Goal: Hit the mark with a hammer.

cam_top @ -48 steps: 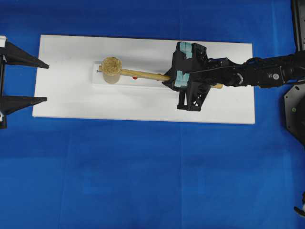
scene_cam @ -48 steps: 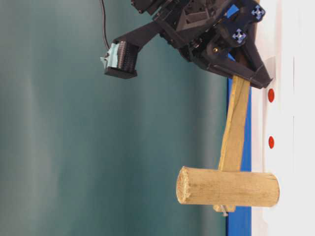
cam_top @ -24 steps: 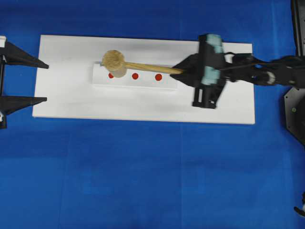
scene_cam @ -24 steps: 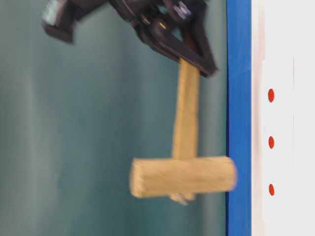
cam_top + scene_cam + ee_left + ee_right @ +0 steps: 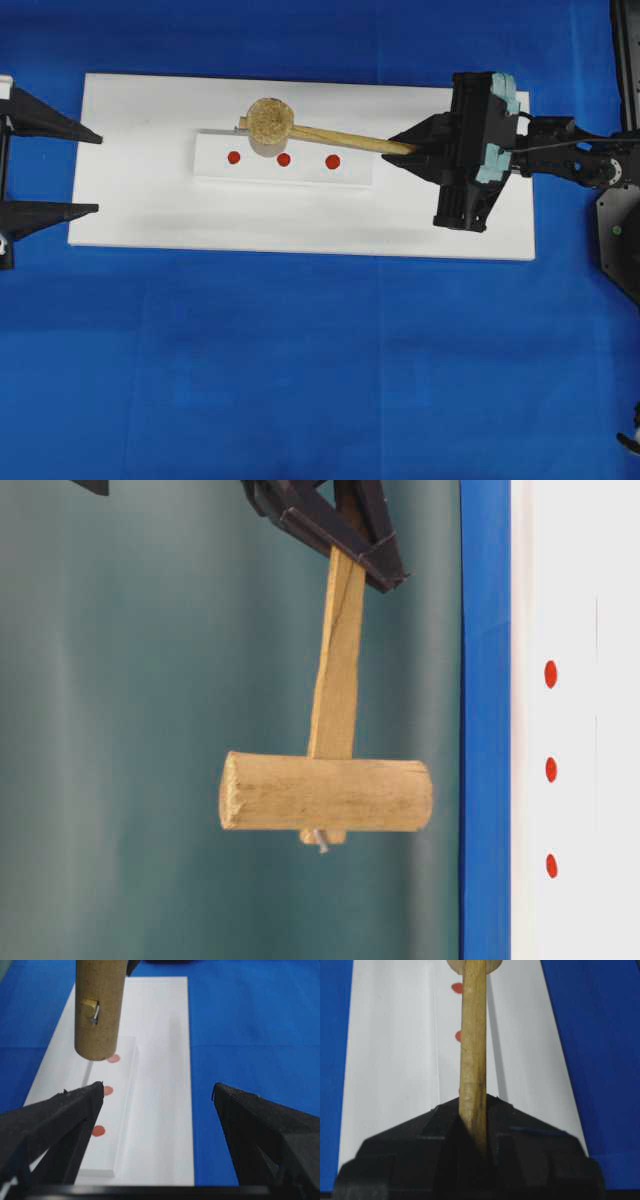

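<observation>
Now we see the right gripper (image 5: pixel 412 150) pinching the handle end of the hammer (image 5: pixel 326 792) — its long axis runs toward the board's left edge, head raised clear above the red marks (image 5: pixel 283 159) (middle one nearest). The left gripper (image 5: pixel 157 1095), jaws spread, waits off that left edge.

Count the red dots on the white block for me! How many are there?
3, in a row on the raised white block: left dot, middle dot, right dot. None looks hidden under the lifted hammer.

A blue cloth (image 5: pixel 300 360) covers the table beneath a white board (image 5: pixel 130 200); behind hangs a grey-green backdrop (image 5: pixel 110 730).
</observation>
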Motion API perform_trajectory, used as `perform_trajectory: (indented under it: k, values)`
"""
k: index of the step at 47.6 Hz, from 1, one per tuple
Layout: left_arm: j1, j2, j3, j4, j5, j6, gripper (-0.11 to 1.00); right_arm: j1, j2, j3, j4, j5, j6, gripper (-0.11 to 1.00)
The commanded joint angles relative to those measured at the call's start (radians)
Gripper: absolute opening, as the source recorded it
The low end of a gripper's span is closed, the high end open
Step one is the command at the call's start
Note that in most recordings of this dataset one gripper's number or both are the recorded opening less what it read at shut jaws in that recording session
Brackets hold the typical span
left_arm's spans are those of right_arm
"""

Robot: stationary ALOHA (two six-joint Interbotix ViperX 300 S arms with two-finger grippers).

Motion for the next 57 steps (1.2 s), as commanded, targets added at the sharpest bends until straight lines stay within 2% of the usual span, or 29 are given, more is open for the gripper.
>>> perform_trajectory:
  k: [1, 9, 15, 24, 35, 47, 57]
  values:
    - [0.002, 0.006, -0.009, 0.0, -0.005, -0.002, 0.88, -0.003, 0.003, -0.002, 0.006, -0.02, 0.002, 0.02]
    - [0.002, 0.005, -0.009, -0.002, -0.008, -0.002, 0.88, -0.003, 0.137, 0.018, 0.06, -0.02, 0.003, 0.02]
    - [0.002, 0.005, -0.009, -0.002, -0.011, -0.002, 0.88, -0.005, 0.229, 0.003, 0.081, -0.011, 0.003, 0.02]
    - [0.002, 0.003, -0.009, -0.002, -0.009, -0.003, 0.88, -0.003, 0.207, -0.002, 0.083, -0.009, 0.0, 0.02]
    - [0.002, 0.005, -0.009, -0.002, -0.008, -0.006, 0.88, 0.006, 0.057, 0.015, 0.078, -0.008, -0.009, 0.02]
    - [0.002, 0.005, -0.009, -0.002, -0.005, -0.008, 0.88, 0.008, -0.161, 0.112, 0.072, -0.015, -0.009, 0.02]
    - [0.002, 0.005, -0.008, -0.002, -0.005, -0.008, 0.88, 0.008, -0.258, 0.152, 0.072, -0.015, -0.009, 0.02]
